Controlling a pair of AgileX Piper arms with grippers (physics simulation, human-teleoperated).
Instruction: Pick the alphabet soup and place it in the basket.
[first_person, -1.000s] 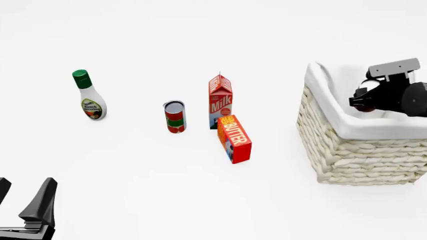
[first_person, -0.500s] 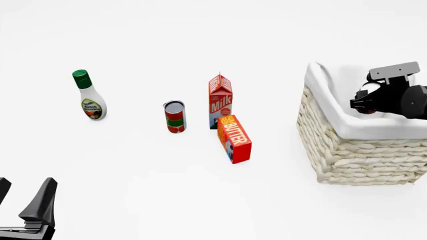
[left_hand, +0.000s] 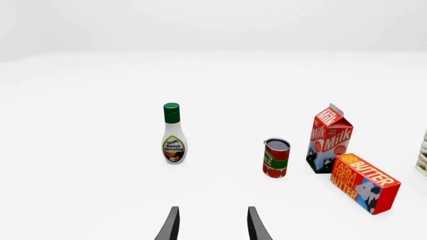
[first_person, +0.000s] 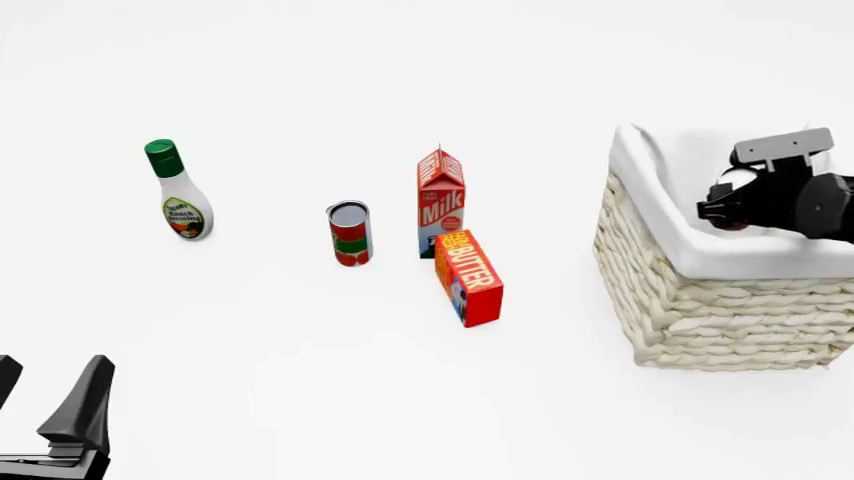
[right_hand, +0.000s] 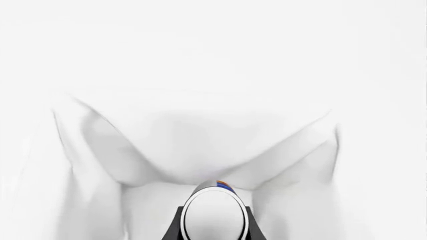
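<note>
The alphabet soup (right_hand: 215, 215) is held in my right gripper (right_hand: 215, 222), whose fingers are shut on its sides. Only its silver-white top and a sliver of blue and orange label show in the right wrist view. In the front view the can (first_person: 733, 184) and right gripper (first_person: 729, 203) hang over the open top of the basket (first_person: 694, 300), a cream wicker one at the right. Its white cloth lining (right_hand: 200, 140) lies just beyond the can. My left gripper (first_person: 47, 400) is open and empty at the near left corner, its fingertips (left_hand: 172, 225) apart.
A red-and-green labelled can (first_person: 350, 233) stands mid-table beside a milk carton (first_person: 441, 200) and a butter box (first_person: 470, 277). A ranch dressing bottle (first_person: 178, 190) stands at the left.
My right gripper, still holding the can, has sunk slightly over the basket. The left arm and the other things have not moved.
</note>
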